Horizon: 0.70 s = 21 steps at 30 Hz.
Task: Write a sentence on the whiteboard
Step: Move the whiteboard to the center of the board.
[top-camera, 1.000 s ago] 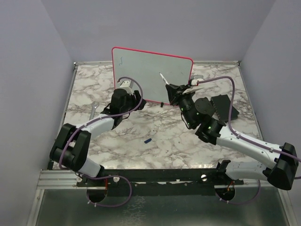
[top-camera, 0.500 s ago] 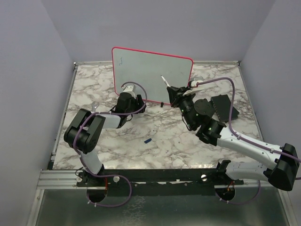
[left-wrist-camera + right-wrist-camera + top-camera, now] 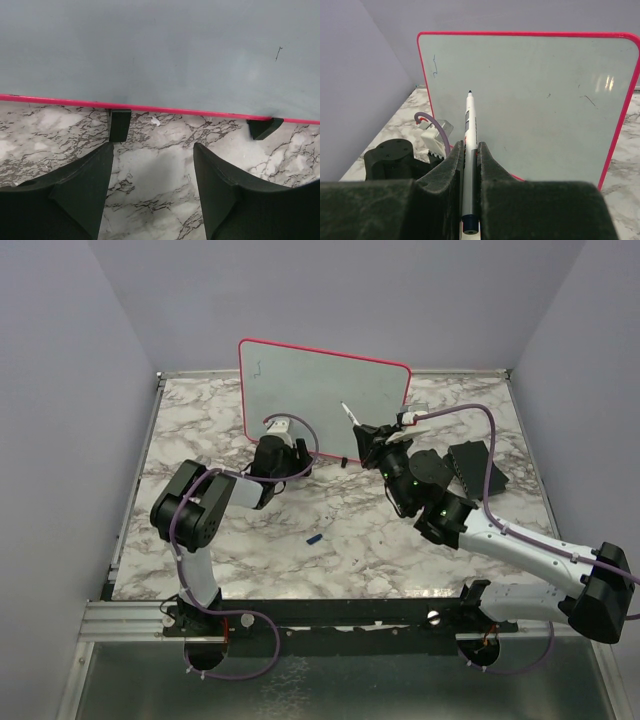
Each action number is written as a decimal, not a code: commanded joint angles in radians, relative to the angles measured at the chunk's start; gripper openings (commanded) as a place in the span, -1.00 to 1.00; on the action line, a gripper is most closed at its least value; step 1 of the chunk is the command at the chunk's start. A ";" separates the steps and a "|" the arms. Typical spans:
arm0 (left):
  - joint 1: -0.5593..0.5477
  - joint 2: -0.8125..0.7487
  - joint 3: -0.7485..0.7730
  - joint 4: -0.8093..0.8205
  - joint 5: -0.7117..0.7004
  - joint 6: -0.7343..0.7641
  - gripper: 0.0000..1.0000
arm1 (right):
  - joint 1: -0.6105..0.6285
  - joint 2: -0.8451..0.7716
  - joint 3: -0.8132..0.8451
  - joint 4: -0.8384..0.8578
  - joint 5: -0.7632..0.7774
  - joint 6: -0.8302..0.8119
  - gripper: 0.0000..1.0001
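Right wrist shows my right gripper (image 3: 469, 148) clamped on the marker (image 3: 469, 125), tip toward the whiteboard (image 3: 535, 90), which stands upright on the marble table (image 3: 350, 535), far side. One small blue mark (image 3: 434, 65) sits near its upper left corner. My left gripper (image 3: 152, 150), fingers apart and empty, faces its lower edge.

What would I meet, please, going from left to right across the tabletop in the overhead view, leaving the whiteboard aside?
The left gripper → small blue piece → marker, held in the right gripper → dark pad.
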 commanded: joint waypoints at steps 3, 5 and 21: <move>-0.002 0.030 0.024 0.011 -0.085 0.019 0.34 | 0.004 0.006 0.026 -0.024 0.025 -0.012 -0.99; -0.003 0.024 0.018 0.011 -0.087 0.013 0.34 | 0.004 0.006 0.028 -0.024 0.024 -0.011 -0.99; -0.002 0.052 0.046 0.013 -0.070 0.026 0.38 | 0.004 0.016 0.035 -0.024 0.011 -0.003 -0.99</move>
